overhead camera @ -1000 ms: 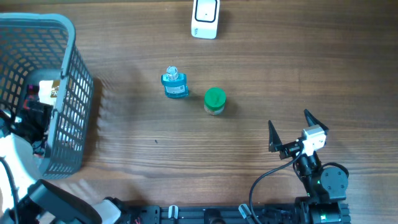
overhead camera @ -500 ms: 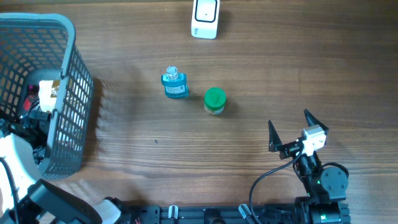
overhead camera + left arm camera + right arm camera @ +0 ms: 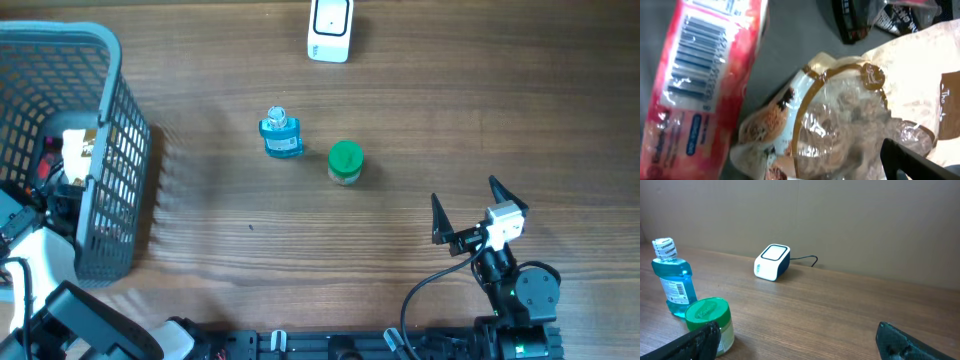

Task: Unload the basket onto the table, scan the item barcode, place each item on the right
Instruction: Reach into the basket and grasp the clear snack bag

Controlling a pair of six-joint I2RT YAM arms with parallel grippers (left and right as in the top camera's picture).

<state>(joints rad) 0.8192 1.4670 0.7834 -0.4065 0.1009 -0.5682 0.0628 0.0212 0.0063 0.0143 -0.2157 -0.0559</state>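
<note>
Presently: left pincer (image 3: 58, 198) sits down inside the grey basket (image 3: 110, 120), by its near wall. Its jaws are spread wide and clamp nothing; only one finger (image 3: 912, 159) shows in the wrist view.

Red packet (image 3: 700, 100) lies flat on the basket floor with its barcode (image 3: 695, 60) face up. Its long axis runs top to bottom of the wrist view, slightly slanted, barcode end uppermost.

The packet is well aside from the finger. A cream cookie bag (image 3: 840, 115) lies between them, its edge under the fingertip.

Right pincer (image 3: 467, 197) is across the desk (image 3: 200, 250) from the basket, jaws fully apart, empty. Between basket and right pincer a mouthwash bottle (image 3: 281, 135) stands upright, a green-lidded jar (image 3: 345, 160) just beside it. White scanner (image 3: 329, 30) sits beyond them.
</note>
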